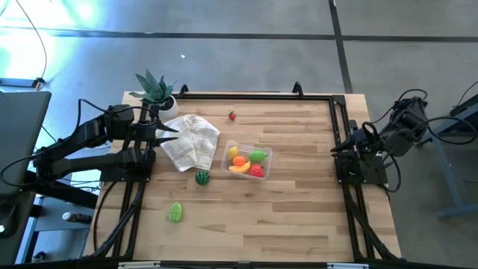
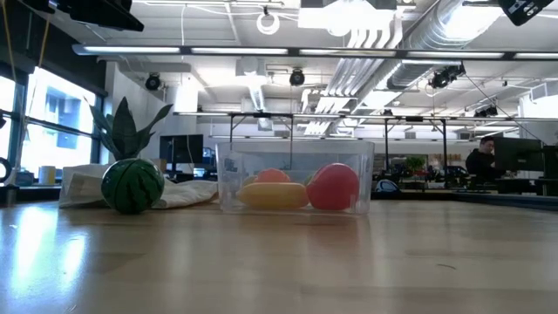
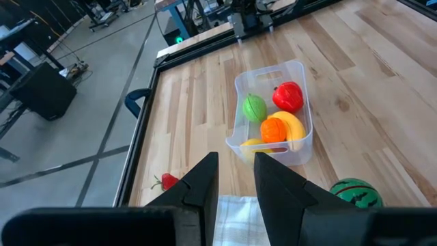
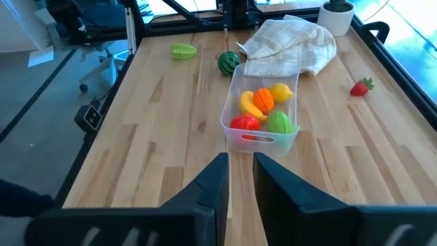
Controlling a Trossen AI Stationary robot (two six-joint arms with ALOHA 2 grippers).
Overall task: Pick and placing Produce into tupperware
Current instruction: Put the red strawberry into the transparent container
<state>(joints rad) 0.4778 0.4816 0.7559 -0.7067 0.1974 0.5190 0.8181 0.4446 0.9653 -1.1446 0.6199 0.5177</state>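
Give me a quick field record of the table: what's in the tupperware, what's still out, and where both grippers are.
tupperware: mid-table, lidless
inside: banana, orange, lemon, green fruit, red fruit
still out: watermelon by the cloth; light green fruit near the front left; strawberry toward the back
cloth: crumpled, left of the tupperware
potted plant: back left corner
left gripper: over the cloth's edge, empty, narrow gap
right gripper: at the right edge, empty, narrow gap

- High view: overhead, angled down on the whole table (image 1: 299, 217).
- Low view: tabletop level, facing the room.
- Wrist views: opposite ends, both looking inward at the tupperware (image 3: 298, 140).
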